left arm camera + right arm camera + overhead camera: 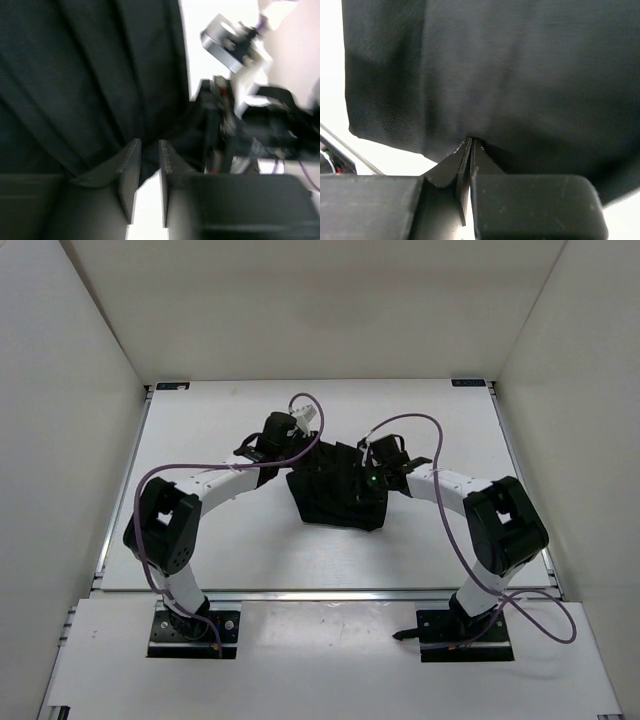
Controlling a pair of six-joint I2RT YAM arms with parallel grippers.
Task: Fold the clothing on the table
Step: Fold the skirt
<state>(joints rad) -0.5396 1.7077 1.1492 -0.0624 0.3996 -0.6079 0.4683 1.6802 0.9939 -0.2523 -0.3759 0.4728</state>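
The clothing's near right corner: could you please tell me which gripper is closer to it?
Right. The right gripper pinches the clothing on its right side, beyond that corner; the left gripper is at its far left edge, across the fabric.

White rectangular flat bench [200, 550]: matte top, thin metal rails [125, 480] along left and right edges, dark corner brackets [172, 386] at both far corners. Black pleated fabric garment [335, 498]: rests on bench near centre, bunched, irregular outline, broad at far side, tapering toward near edge; well apart from every rail. Bare white surface on all sides of garment. Near edge: white front panel [330, 660] carrying two black base plates [195, 632].
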